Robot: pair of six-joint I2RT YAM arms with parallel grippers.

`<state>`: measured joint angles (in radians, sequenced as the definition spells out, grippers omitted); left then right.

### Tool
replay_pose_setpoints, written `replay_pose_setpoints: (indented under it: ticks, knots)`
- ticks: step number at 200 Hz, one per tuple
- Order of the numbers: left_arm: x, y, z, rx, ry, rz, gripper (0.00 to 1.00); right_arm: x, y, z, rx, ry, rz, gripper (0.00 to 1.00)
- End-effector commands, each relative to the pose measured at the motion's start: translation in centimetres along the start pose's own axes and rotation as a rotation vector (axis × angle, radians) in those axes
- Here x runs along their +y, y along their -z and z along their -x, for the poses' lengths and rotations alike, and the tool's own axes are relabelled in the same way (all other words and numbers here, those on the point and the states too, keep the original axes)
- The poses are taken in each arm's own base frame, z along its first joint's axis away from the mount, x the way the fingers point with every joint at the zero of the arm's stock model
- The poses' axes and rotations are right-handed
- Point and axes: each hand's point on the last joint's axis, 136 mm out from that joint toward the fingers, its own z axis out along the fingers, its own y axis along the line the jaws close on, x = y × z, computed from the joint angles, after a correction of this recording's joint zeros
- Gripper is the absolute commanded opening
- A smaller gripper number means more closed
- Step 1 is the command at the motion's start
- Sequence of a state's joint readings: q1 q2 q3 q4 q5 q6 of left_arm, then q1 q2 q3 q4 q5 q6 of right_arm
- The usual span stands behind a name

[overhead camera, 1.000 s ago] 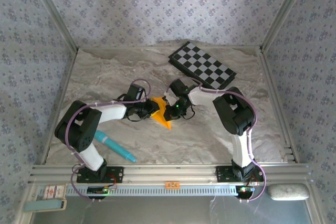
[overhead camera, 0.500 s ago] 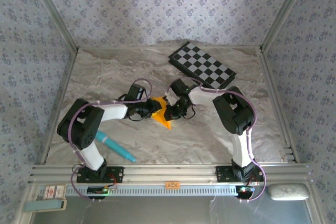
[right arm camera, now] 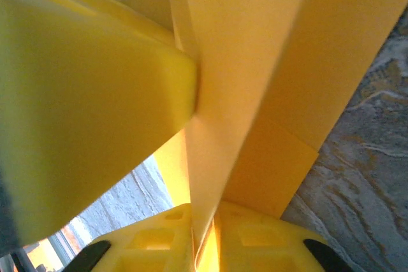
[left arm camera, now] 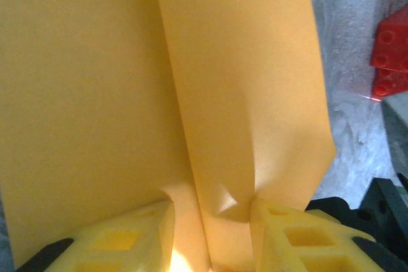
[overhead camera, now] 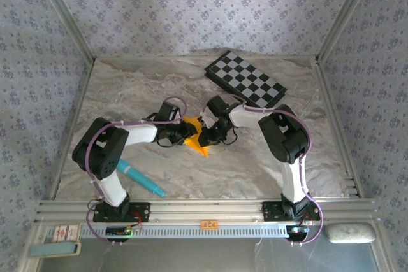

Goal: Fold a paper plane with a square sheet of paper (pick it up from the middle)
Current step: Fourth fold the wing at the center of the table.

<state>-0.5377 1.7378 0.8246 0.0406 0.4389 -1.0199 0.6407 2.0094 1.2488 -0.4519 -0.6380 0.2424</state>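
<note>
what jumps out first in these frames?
The creased orange-yellow paper at the middle of the table, with the left gripper and right gripper closing in on it from either side. After that, the black-and-white checkerboard at the far right, and a teal pen lying near the front left.

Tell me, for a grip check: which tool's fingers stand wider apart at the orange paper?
The left tool: its fingers flank the fold of the paper plane with a clear gap, while those of the right tool nearly meet on it.
</note>
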Motion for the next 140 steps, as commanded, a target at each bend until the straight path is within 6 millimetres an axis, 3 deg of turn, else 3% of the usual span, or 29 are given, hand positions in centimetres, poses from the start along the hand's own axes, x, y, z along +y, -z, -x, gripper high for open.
replay_pose_setpoints:
  ticks: [1,47,53,140]
  knots:
    - [2.6,-0.5,-0.7,0.023,0.030,0.133,0.36,0.5,1.2,0.3,-0.028,0.019,0.005,0.21]
    - [4.5,-0.5,-0.9,0.031,0.071,0.238,0.35,1.0,2.8,0.9,-0.099,0.042,-0.014,0.25]
    - [4.7,-0.6,-1.0,0.034,0.078,0.252,0.35,0.4,2.4,-0.1,-0.086,0.027,-0.027,0.26]
    - [7.1,-1.0,-1.8,0.069,0.144,0.367,0.36,-0.2,2.2,-0.1,-0.189,0.040,-0.136,0.30]
